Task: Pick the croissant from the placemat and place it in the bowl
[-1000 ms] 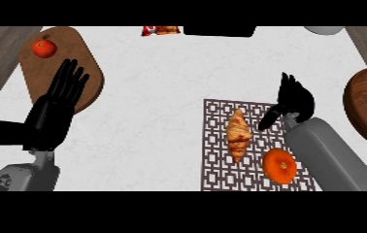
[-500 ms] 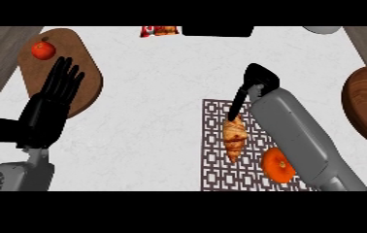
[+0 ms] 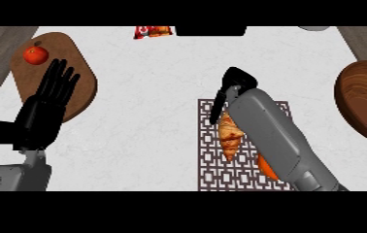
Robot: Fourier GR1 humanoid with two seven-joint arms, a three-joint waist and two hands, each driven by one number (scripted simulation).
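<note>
Here, my right hand point(image 3: 233, 84) hangs over the croissant point(image 3: 230, 135) on the lattice-patterned placemat point(image 3: 209, 155).
The flaky golden croissant lies on the mat, partly under my grey forearm; those fingers point(image 3: 217, 111) point down beside it, grasping nothing. Left hand point(image 3: 44, 108) rests released, fingers up, by the wooden board point(image 3: 80, 72).

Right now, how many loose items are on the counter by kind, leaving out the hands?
Croissant: 1
Orange fruit, mostly hidden by the right forearm: 1
Red fruit: 1
Patterned placemat: 1
Wooden board: 1
Wooden bowl: 1
Red-and-orange packet at the far edge: 1
Black object at the far edge: 1
Grey round item at the far edge: 1
Total: 9
</note>
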